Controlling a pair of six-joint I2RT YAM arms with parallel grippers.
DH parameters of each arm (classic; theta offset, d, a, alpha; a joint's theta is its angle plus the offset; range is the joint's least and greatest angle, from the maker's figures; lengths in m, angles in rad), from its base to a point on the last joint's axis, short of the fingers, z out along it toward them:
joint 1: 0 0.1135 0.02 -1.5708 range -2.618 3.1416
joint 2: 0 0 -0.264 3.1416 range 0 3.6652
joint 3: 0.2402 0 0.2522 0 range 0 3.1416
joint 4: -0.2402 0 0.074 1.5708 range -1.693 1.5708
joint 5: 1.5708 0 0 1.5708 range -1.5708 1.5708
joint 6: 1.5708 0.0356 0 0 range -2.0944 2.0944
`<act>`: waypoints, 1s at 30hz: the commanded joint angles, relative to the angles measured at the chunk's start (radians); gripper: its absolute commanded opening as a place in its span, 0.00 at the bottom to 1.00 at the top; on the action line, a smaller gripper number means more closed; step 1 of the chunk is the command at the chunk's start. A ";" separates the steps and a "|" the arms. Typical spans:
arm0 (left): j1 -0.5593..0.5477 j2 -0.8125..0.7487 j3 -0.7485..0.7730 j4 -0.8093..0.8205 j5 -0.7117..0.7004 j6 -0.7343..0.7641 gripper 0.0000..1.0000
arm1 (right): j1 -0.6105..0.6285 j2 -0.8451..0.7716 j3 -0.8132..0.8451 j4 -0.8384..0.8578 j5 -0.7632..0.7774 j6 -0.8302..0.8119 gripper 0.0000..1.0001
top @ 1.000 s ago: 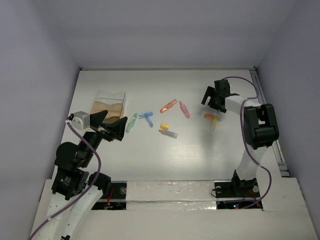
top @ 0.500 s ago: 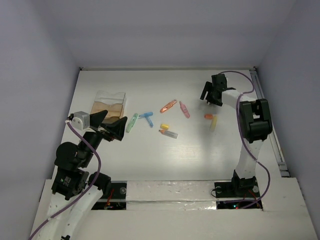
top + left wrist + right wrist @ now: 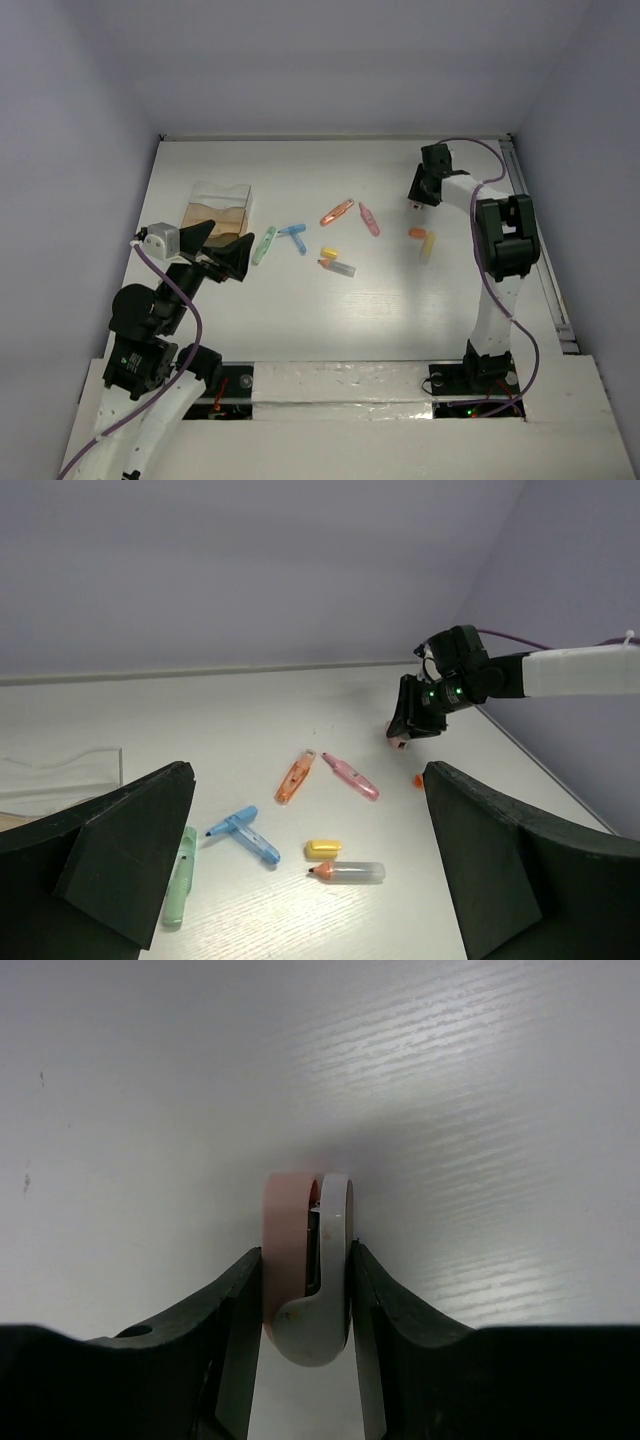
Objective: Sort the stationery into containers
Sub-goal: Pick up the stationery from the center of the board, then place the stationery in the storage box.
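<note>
A small pink-and-white piece (image 3: 308,1270) stands on edge on the table at the far right, with my right gripper (image 3: 306,1290) shut on it, a finger pressing each flat side. The same piece (image 3: 398,742) shows under the right gripper (image 3: 414,200) in the other views. Loose stationery lies mid-table: a green highlighter (image 3: 264,244), a blue one (image 3: 296,237), an orange one (image 3: 337,212), a pink one (image 3: 369,219), a yellow cap (image 3: 329,252) and a clear pen with an orange tip (image 3: 338,267). My left gripper (image 3: 218,246) hangs open beside the clear container (image 3: 218,210).
An orange cap (image 3: 417,232) and a yellow highlighter (image 3: 428,246) lie just in front of the right gripper. The table's right edge rail (image 3: 520,180) runs close behind the right arm. Walls enclose the table at the back and sides.
The right gripper has swung a little toward the back and its fingers have closed from wide open onto the pink-and-white piece. The left arm has not moved.
</note>
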 commanded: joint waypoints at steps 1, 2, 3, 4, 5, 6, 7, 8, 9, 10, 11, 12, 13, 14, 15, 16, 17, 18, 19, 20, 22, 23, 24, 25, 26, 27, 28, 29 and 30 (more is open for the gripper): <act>-0.006 -0.002 0.012 0.034 0.001 0.008 0.99 | 0.028 -0.098 -0.050 0.057 0.031 -0.054 0.25; -0.006 -0.001 0.012 0.035 -0.001 0.008 0.99 | 0.040 -0.139 -0.052 0.065 0.034 -0.072 0.25; -0.006 0.001 0.012 0.034 -0.001 0.010 0.99 | 0.057 -0.158 -0.049 0.065 0.035 -0.080 0.24; -0.006 0.002 0.012 0.035 0.001 0.008 0.99 | 0.095 -0.179 -0.047 0.071 0.031 -0.086 0.24; -0.006 0.002 0.010 0.037 0.001 0.008 0.99 | 0.120 -0.212 -0.043 0.079 0.019 -0.097 0.24; -0.006 0.007 0.010 0.035 0.001 0.008 0.99 | 0.148 -0.226 -0.038 0.085 0.002 -0.100 0.24; -0.006 0.008 0.010 0.037 0.002 0.007 0.99 | 0.209 -0.235 -0.030 0.094 -0.036 -0.100 0.24; -0.006 0.008 0.009 0.037 0.004 0.008 0.99 | 0.243 -0.241 -0.024 0.100 -0.060 -0.097 0.24; -0.006 0.013 0.010 0.037 0.002 0.008 0.99 | 0.278 -0.240 -0.003 0.111 -0.089 -0.095 0.24; -0.006 0.013 0.010 0.038 0.002 0.008 0.99 | 0.313 -0.232 0.013 0.123 -0.157 -0.091 0.24; -0.006 0.016 0.010 0.037 0.001 0.007 0.99 | 0.386 -0.220 0.031 0.131 -0.193 -0.071 0.24; 0.003 0.016 0.012 0.035 -0.002 0.008 0.99 | 0.425 -0.206 0.066 0.145 -0.240 -0.063 0.24; 0.003 0.018 0.012 0.034 -0.004 0.007 0.99 | 0.463 -0.169 0.088 0.183 -0.320 -0.058 0.24; 0.003 0.018 0.010 0.032 -0.007 0.004 0.99 | 0.503 -0.151 0.109 0.201 -0.340 -0.043 0.24; 0.003 0.015 0.012 0.031 -0.016 0.001 0.99 | 0.581 -0.132 0.146 0.259 -0.383 -0.040 0.23; 0.003 0.014 0.012 0.029 -0.022 0.001 0.99 | 0.649 -0.091 0.167 0.324 -0.432 -0.034 0.24; 0.003 0.014 0.012 0.029 -0.022 0.001 0.99 | 0.649 -0.066 0.196 0.324 -0.433 -0.034 0.24; 0.003 0.013 0.012 0.026 -0.030 0.001 0.99 | 0.704 -0.036 0.235 0.341 -0.469 -0.038 0.24; 0.003 0.014 0.012 0.026 -0.031 -0.001 0.99 | 0.727 0.031 0.332 0.337 -0.485 -0.046 0.24; 0.003 0.013 0.012 0.026 -0.036 -0.001 0.99 | 0.747 0.067 0.388 0.324 -0.495 -0.066 0.24; 0.013 0.011 0.012 0.026 -0.038 -0.001 0.99 | 0.793 0.131 0.497 0.281 -0.511 -0.089 0.24; 0.013 0.013 0.012 0.026 -0.038 0.000 0.99 | 0.804 0.191 0.590 0.278 -0.508 -0.104 0.24; 0.013 0.011 0.012 0.026 -0.036 -0.001 0.99 | 0.804 0.220 0.635 0.230 -0.511 -0.107 0.24; 0.013 0.010 0.012 0.026 -0.035 0.000 0.99 | 0.818 0.248 0.680 0.214 -0.515 -0.113 0.25; 0.013 0.010 0.012 0.028 -0.035 0.001 0.99 | 0.827 0.274 0.747 0.202 -0.515 -0.127 0.25; 0.013 0.008 0.013 0.028 -0.032 0.001 0.99 | 0.827 0.317 0.770 0.191 -0.512 -0.132 0.25; 0.013 0.007 0.012 0.028 -0.030 0.002 0.99 | 0.827 0.334 0.790 0.183 -0.500 -0.140 0.25; 0.013 0.007 0.012 0.029 -0.028 0.002 0.99 | 0.836 0.351 0.809 0.173 -0.497 -0.143 0.25; 0.013 0.007 0.012 0.031 -0.024 0.002 0.99 | 0.837 0.374 0.830 0.171 -0.496 -0.147 0.25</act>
